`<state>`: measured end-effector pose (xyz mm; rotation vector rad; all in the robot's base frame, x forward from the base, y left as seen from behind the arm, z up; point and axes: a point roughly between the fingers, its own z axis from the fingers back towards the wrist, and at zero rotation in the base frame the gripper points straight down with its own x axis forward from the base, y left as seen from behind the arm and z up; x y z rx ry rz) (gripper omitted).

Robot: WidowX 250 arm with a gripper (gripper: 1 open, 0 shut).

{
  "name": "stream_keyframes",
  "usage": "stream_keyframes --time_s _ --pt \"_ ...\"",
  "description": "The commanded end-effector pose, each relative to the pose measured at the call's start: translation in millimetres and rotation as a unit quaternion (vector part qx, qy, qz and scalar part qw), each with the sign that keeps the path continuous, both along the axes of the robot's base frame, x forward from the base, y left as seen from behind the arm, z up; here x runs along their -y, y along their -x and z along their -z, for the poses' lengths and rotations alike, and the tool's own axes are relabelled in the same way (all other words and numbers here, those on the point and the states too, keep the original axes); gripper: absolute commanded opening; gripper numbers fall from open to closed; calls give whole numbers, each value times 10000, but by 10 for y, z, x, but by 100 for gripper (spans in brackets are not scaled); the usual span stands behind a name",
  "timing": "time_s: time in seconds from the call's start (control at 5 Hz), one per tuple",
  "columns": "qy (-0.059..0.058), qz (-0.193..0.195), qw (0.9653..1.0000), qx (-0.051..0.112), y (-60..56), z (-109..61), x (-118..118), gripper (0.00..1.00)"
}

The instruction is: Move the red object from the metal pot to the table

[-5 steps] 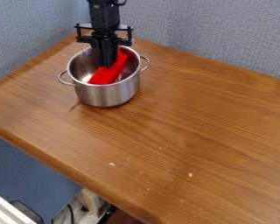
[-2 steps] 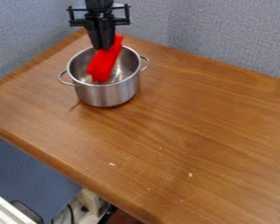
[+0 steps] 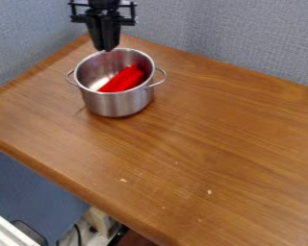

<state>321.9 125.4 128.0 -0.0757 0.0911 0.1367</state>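
Note:
The red object (image 3: pixel 122 77) lies flat inside the metal pot (image 3: pixel 113 104), slanting from lower left to upper right and resting against the inner wall. The pot stands at the far left corner of the wooden table (image 3: pixel 195 144). My gripper (image 3: pixel 105 42) hangs straight down just above the pot's far rim, clear of the red object. Nothing is between its dark fingers, which look slightly parted.
A grey-blue wall runs behind the table. The table's front edge drops off to the floor, where some clutter (image 3: pixel 92 233) shows below the front edge.
The gripper lifted the red object partly out of the pot, then let go. The object has dropped back inside while the gripper kept rising.

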Motion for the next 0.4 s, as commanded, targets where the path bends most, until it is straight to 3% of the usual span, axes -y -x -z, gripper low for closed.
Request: stream_keyframes --time_s 0.0,0.2 --pt "-309 806 9951 482 104 -454 319 100" --pt "-427 803 9947 482 127 -441 253 100"
